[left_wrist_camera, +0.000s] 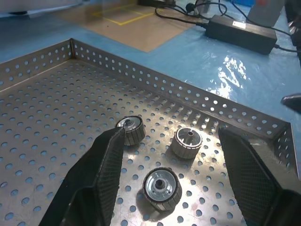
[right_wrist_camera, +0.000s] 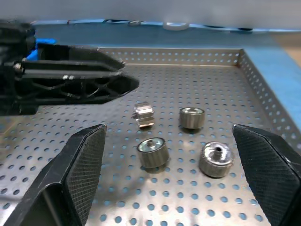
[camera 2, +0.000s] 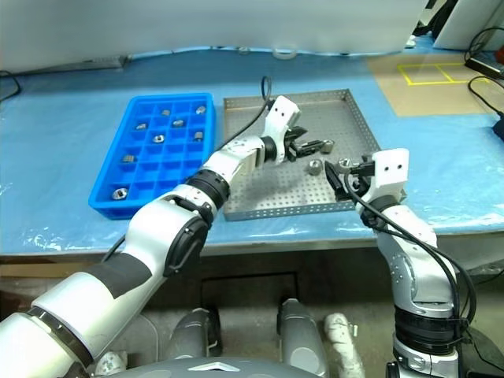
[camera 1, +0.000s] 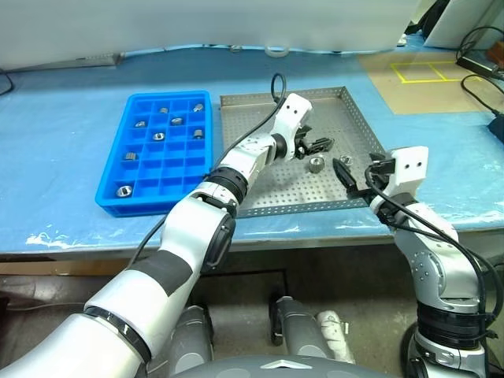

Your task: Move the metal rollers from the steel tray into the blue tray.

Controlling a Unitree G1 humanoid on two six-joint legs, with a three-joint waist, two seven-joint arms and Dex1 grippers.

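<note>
The steel tray (camera 1: 260, 118) lies at the centre of the blue table, with the blue tray (camera 1: 110, 193) just left of it. Several metal rollers (right_wrist_camera: 152, 152) stand loose just right of the steel tray's middle, and one (right_wrist_camera: 144, 115) lies on its side. More rollers (camera 1: 157, 135) sit in the blue tray's compartments. My left gripper (camera 1: 317, 145) hovers over the steel tray just above the loose rollers (left_wrist_camera: 162, 187), open and holding nothing. My right gripper (camera 1: 354, 169) hangs at the tray's right front edge, pointed at the same rollers, open wide and empty.
A roll of tape (camera 1: 276, 51) lies at the back of the table. A brown board with yellow tape (camera 1: 417, 75) sits to the right rear, near a black power adapter (left_wrist_camera: 240, 33) and its cables. The steel tray's low walls (left_wrist_camera: 197, 94) ring the rollers.
</note>
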